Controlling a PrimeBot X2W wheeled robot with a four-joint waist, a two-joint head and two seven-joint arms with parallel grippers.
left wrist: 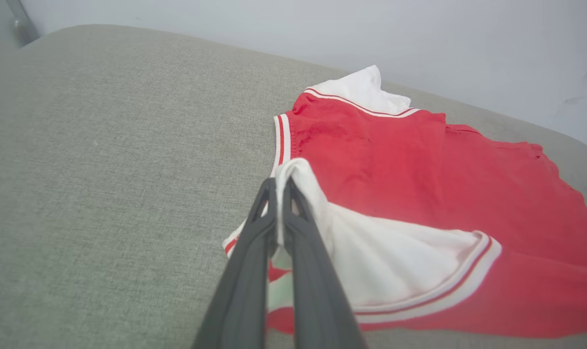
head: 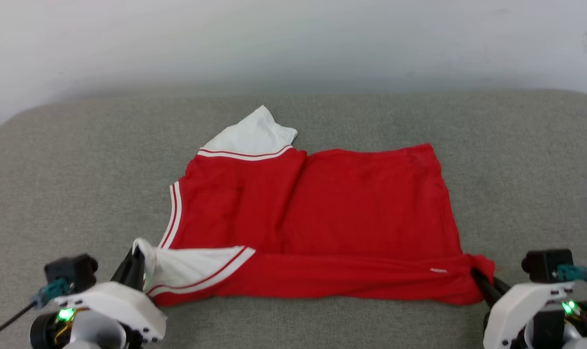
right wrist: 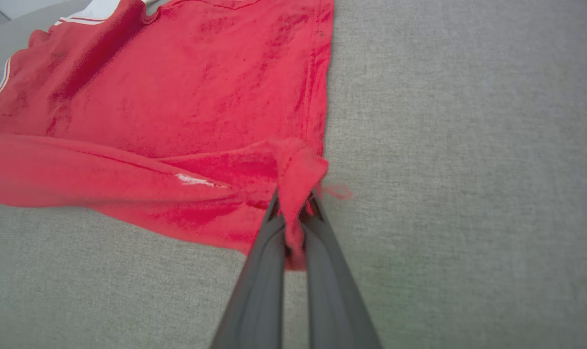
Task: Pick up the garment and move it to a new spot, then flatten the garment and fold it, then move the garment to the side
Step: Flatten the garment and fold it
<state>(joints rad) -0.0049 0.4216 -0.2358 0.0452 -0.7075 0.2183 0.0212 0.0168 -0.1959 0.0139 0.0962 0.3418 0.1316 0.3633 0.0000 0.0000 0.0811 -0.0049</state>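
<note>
Grey woven upholstery [head: 56,184] spreads beneath a pale wall [head: 274,43] on the far side. Head view: the garment [head: 351,208] lies near the middle of the upholstery, mostly flat, with its near edge drawn into a long raised fold running left to right. A far white panel [head: 254,135] edged with red stripes juts from the far left corner, and a near white panel [head: 196,266], also striped, lies along the near left edge. The left gripper [head: 137,254], at the lower left, is closed on the garment's near left corner, pinching white cloth. The right gripper [head: 477,274], at the lower right, is closed on the near right corner, pinching red cloth. A small white mark [head: 438,270] sits on the fold close to the right gripper. Left wrist view: the two dark fingers [left wrist: 242,271] meet at their tips, with a bunched loop of white fabric clamped between them and rising just above them. The near white panel spreads to the right, and red cloth stretches away toward the wall. Right wrist view: the fingers [right wrist: 264,276] are pressed together on a gathered tuft of red fabric that curls over their tips. The fold runs off to the left, the garment's right edge runs toward the far side, and bare upholstery lies to the right.
</note>
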